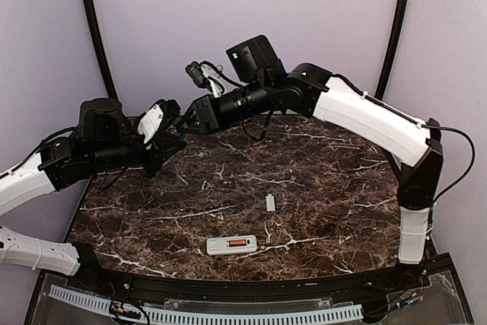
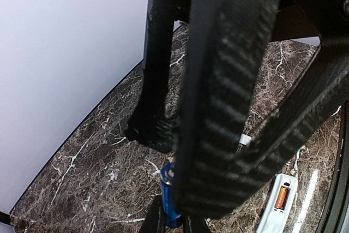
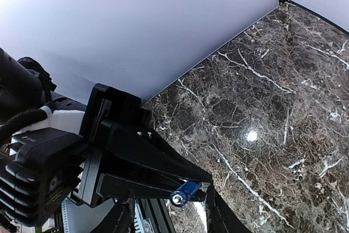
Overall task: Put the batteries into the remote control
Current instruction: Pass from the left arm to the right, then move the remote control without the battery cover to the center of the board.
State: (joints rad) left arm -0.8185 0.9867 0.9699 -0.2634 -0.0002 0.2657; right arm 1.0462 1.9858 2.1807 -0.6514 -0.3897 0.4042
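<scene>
Blue battery [image 3: 185,192]: clamped in left pincer [image 2: 172,221], lower middle of frame, long axis slanting up-right.
Right pincer [image 3: 171,204]: apart, straddling the battery's free end.
Remote [image 1: 222,246]: on tabletop [image 1: 327,173], lower centre, well apart.

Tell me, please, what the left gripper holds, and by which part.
The blue battery, pinched at one end by the left gripper; its other end sticks out.

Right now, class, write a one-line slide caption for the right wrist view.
Left claw holds the blue battery just beyond the open right claw.
</scene>
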